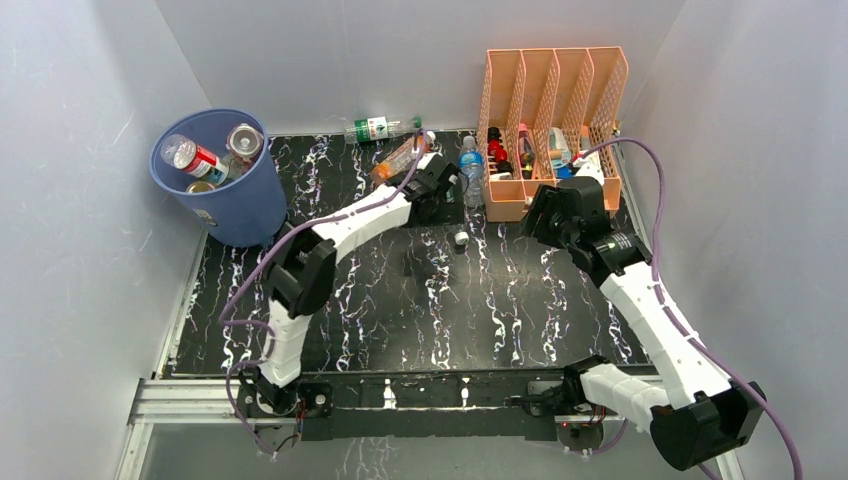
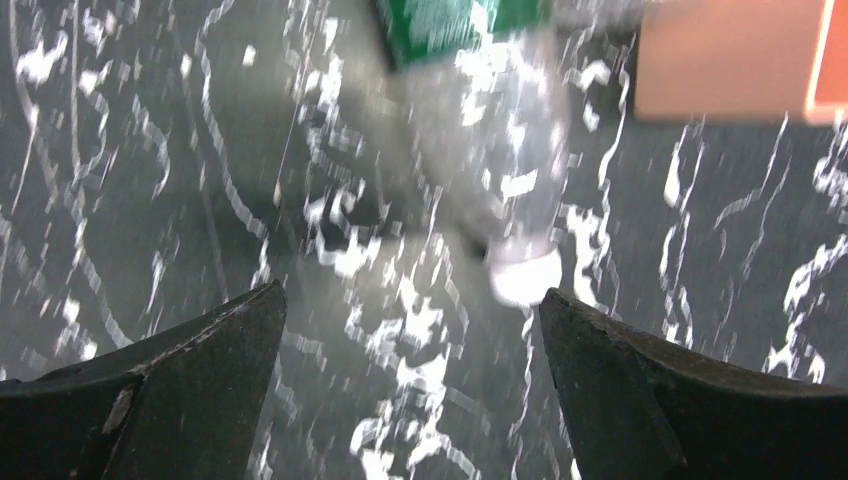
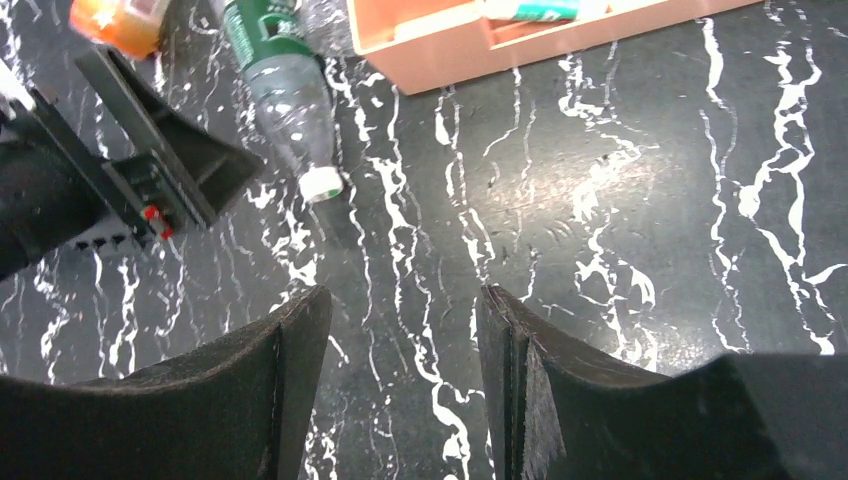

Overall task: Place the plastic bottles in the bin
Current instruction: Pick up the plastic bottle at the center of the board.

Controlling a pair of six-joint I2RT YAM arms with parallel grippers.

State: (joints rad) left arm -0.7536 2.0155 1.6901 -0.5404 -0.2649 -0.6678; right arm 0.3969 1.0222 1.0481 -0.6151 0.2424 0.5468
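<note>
**Right gripper** (image 3: 400, 300): jaws partly apart, nothing between them, over the bare marbled table (image 3: 620, 200).

**Left gripper** (image 2: 410, 300): jaws spread wide and empty. The white cap of 1 lying clear bottle (image 2: 470, 120) with a green label is just ahead of the fingertips.

**Upper centre, top view:** orange bottle (image 1: 400, 157), with a second green-labelled bottle (image 1: 380, 128) behind it.

**Upper left:** blue bin (image 1: 245, 205), with several bottles inside.

**Upper right:** peach organizer (image 1: 505, 205).

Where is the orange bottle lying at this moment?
In the top view, the orange bottle lies at the back of the table, left of centre, just in front of the green-labelled bottle and close beside the left claw.
</note>
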